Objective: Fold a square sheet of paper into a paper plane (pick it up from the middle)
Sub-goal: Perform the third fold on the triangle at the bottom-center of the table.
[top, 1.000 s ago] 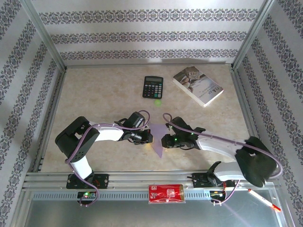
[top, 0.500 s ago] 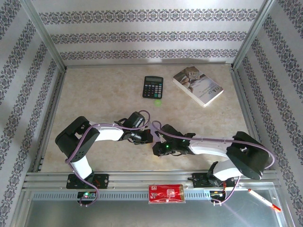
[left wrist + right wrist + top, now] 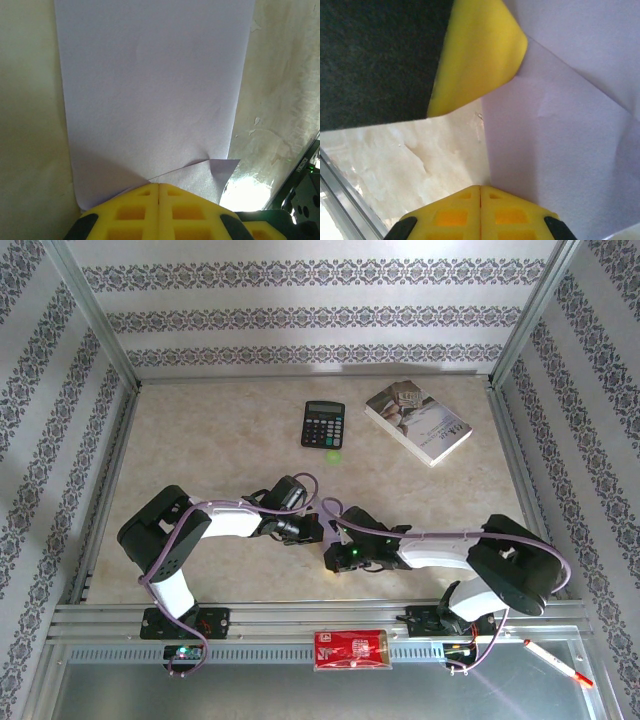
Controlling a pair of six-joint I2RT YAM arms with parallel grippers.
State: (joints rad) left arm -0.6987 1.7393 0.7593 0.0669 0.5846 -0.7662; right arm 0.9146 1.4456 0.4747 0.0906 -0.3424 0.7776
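Left wrist: paper (image 3: 150, 90) at left hand (image 3: 158, 186)

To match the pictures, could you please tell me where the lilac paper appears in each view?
Left wrist: the square sheet of paper spans the upper middle, its near edge pinched in the left gripper.
Right wrist: it covers the right half, down to the right gripper.
Top external: hidden where both grippers meet, front centre.
Shared landmark: the left gripper's yellow fingers, bottom of left wrist, top left of right wrist.
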